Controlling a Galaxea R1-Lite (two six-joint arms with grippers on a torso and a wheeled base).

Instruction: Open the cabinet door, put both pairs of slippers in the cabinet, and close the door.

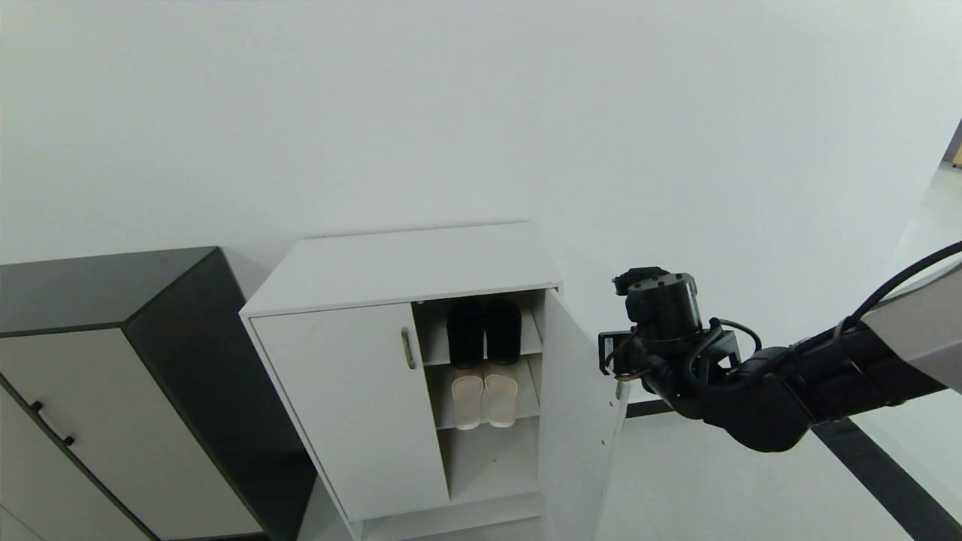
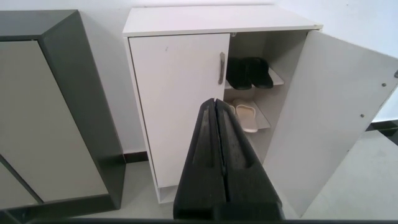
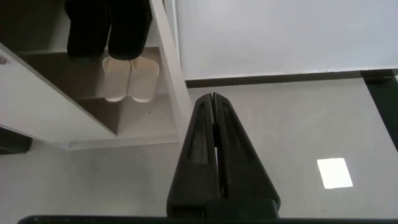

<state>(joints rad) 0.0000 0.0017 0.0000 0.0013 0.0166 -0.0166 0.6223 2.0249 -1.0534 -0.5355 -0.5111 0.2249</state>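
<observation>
Closing the door looks like the step in hand. The black right gripper [image 3: 213,102], fingers pressed together and empty, sits just beside the free edge of the open white panel door [image 1: 575,409] and must push it shut. The black left gripper [image 2: 215,106] is likewise pinched together on nothing. Inside the white wooden cabinet [image 1: 406,263], the pair of black slippers [image 1: 485,330] lies on the upper shelf, with the pair of cream slippers [image 1: 485,398] on the shelf below.

White cabinet [image 1: 398,263]: right door [image 1: 575,421] swung open, left door [image 1: 353,406] closed. Black slippers [image 1: 485,330] on top shelf, white slippers [image 1: 485,398] on the shelf below. Right gripper [image 1: 612,357] just beside the open door's outer edge. Dark cabinet [image 1: 98,289] stands to the left.
</observation>
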